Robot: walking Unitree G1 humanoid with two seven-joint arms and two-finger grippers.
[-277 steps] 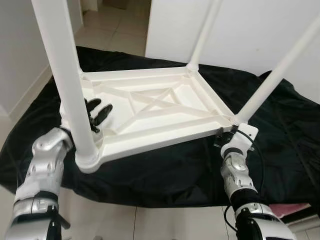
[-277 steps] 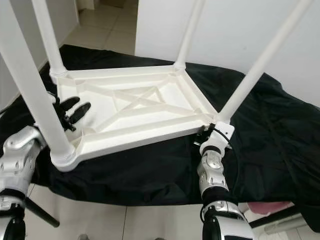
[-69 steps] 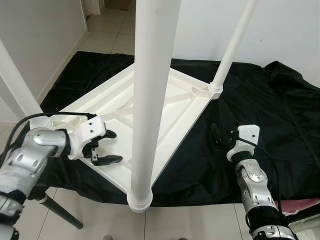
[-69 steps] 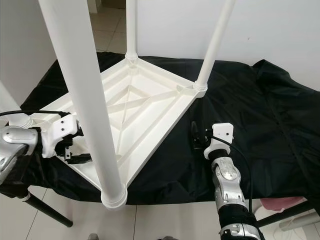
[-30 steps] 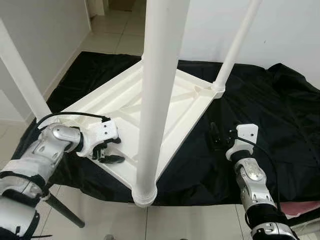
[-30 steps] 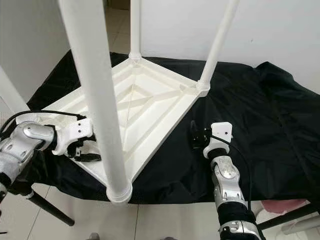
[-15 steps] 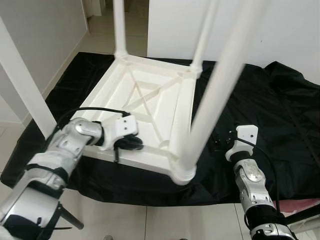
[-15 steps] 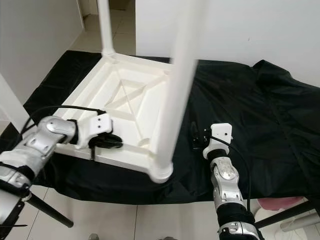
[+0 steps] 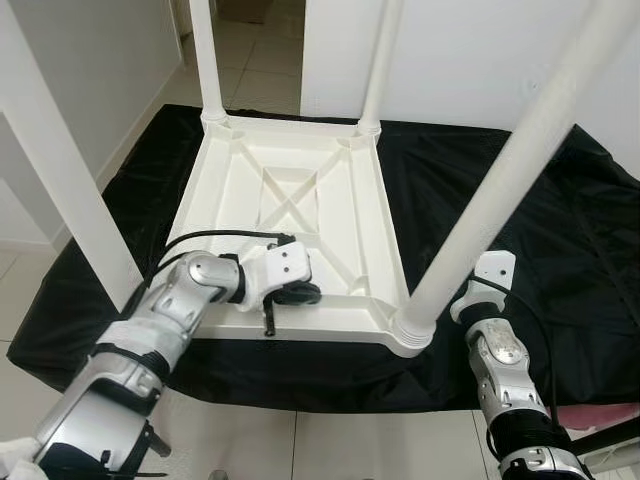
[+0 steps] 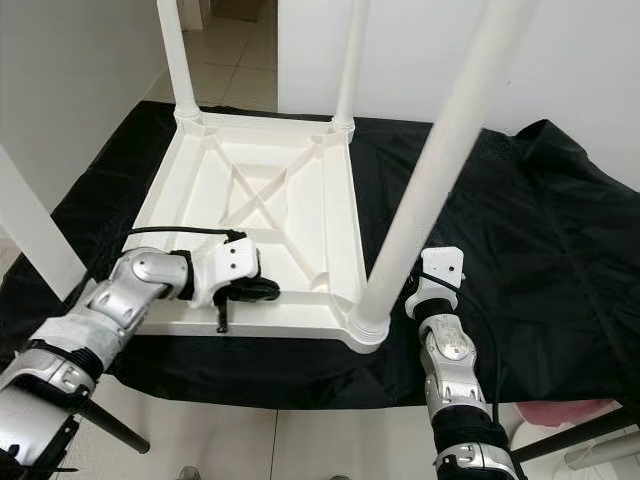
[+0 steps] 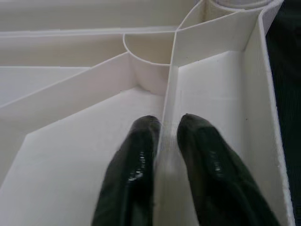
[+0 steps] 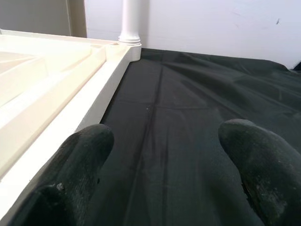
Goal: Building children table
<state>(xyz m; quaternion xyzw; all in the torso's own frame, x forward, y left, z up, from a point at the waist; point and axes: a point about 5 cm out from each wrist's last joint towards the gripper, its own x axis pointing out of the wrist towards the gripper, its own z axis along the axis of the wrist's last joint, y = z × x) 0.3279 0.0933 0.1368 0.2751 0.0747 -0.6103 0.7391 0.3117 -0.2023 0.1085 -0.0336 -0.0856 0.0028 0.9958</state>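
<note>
A white plastic children's table [image 9: 290, 190] lies upside down on a black cloth, its four legs pointing up. The near right leg [image 9: 500, 170] rises close to the camera. My left gripper [image 9: 303, 295] reaches over the table's near edge; in the left wrist view its fingers [image 11: 136, 141] pinch a thin rib [image 11: 170, 94] of the underside. My right arm [image 9: 497, 345] stands just right of the near right corner. In the right wrist view my right gripper [image 12: 167, 134] is open over the cloth beside the table's side rail [image 12: 89, 80].
The black cloth [image 9: 520, 200] covers the whole work surface and drapes over its front edge. A white wall stands behind it, with tiled floor [image 9: 250, 60] at the back left. A black stand leg [image 10: 110, 425] and something pink [image 10: 540, 410] sit below the front edge.
The table has turned on the cloth: the near leg swung from the centre to the right. My left gripper moved right with the near edge and closed on the rib. The right arm stayed.
</note>
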